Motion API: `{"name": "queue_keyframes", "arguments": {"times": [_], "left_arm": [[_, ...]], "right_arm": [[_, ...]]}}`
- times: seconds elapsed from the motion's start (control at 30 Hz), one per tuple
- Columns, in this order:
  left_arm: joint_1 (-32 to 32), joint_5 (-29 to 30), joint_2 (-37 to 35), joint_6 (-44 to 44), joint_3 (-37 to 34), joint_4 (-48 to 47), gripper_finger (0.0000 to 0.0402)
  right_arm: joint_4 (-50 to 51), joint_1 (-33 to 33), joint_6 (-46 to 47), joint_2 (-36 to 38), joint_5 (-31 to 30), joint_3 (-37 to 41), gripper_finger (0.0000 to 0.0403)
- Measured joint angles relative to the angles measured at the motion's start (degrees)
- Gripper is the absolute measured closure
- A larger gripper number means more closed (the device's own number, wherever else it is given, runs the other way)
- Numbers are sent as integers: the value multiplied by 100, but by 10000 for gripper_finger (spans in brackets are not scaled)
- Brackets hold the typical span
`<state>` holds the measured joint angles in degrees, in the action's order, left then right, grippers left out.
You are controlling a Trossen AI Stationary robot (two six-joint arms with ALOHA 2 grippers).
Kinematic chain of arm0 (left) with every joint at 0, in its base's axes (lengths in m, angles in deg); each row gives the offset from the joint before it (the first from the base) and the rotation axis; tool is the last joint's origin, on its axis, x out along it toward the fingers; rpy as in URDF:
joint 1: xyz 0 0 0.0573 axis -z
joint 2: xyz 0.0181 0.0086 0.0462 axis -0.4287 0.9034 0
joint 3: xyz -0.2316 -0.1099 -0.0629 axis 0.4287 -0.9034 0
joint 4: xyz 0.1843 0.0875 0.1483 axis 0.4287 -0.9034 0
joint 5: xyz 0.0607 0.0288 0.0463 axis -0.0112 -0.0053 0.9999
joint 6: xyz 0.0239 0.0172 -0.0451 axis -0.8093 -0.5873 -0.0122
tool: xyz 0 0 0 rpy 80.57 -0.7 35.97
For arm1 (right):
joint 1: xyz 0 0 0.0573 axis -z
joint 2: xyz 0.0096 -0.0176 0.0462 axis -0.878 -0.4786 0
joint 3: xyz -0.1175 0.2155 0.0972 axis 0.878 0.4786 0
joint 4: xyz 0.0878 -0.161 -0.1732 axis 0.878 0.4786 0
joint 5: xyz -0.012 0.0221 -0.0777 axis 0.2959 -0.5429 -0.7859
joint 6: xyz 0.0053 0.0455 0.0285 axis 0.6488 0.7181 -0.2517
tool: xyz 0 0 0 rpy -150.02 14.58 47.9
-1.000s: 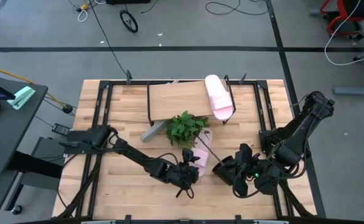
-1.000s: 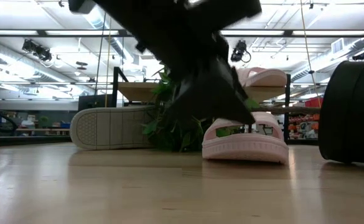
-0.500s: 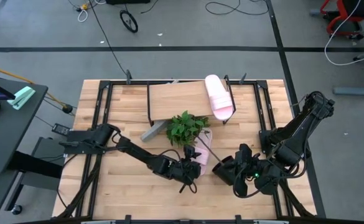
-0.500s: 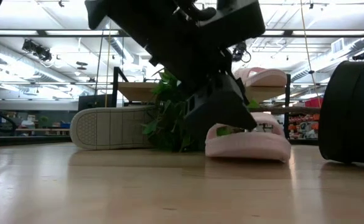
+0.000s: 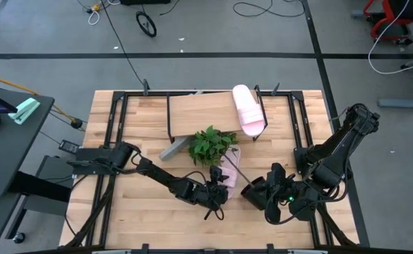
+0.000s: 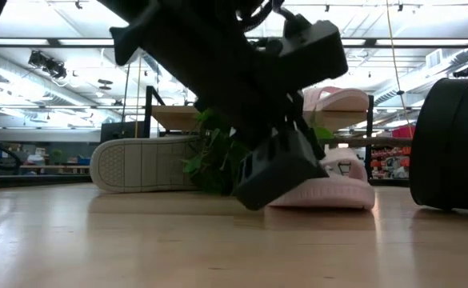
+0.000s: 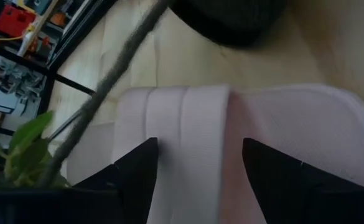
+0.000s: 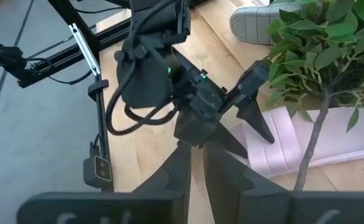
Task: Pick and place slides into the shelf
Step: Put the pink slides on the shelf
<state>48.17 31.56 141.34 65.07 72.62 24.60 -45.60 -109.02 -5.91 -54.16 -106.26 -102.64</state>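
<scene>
— Wooden boards make up the table (image 5: 142, 219), and a big workshop with ceiling lights is seen behind it. What has been changed in the last second?

— The left gripper (image 5: 216, 197) has been moved lower and closer to the pink slide (image 6: 330, 186) lying beside the plant (image 5: 210, 145). In the low view it is now seen down by the table, right in front of that slide. A grab looks to be getting ready.

— How are its fingers held?

— They are spread apart. In the left wrist view the two dark fingers (image 7: 135, 174) are seen on either side of the slide's wide strap (image 7: 188, 149). Nothing is held yet.

— Where are the other slides?

— One pink slide (image 5: 248, 111) is already laid on the shelf (image 5: 199, 109). A grey slide (image 6: 142, 164) is seen tipped on its side next to the plant, with its sole showing. A fourth slide cannot be found.

— And the right gripper (image 8: 194, 163)?

— It is parked near the front right of the table, by a black pot (image 6: 451, 144). Its fingers are seen almost shut, with nothing between them.
</scene>
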Motion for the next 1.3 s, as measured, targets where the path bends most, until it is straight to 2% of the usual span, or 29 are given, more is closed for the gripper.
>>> {"name": "queue_keyframes", "arguments": {"times": [0.1,0.2,0.47,0.5,0.6,0.67,0.87,1.1,1.3], "left_arm": [[9,130,-6,4,-1,-2,184],[2,137,-4,80,-1,-19,221],[123,163,-4,350,-1,-21,377],[164,165,-4,411,-1,-28,386],[313,199,-4,648,2,-200,385],[436,194,-4,972,142,-688,390],[714,108,-4,2183,828,-2335,391],[1060,-489,0,2946,1713,-3655,391],[1262,-463,7,3395,2591,-5145,391]], "right_arm": [[-15,0,-6,0,-21,0,353],[-17,0,-30,0,-22,0,353],[-15,0,-42,0,-20,0,354],[-15,0,-44,0,-20,0,356],[-15,0,-43,0,-20,0,361],[-15,0,-42,0,-18,0,364],[-15,0,-64,0,-18,0,368],[-15,-31,-81,0,-16,0,369],[-44,-257,-83,0,-9,0,376]]}}
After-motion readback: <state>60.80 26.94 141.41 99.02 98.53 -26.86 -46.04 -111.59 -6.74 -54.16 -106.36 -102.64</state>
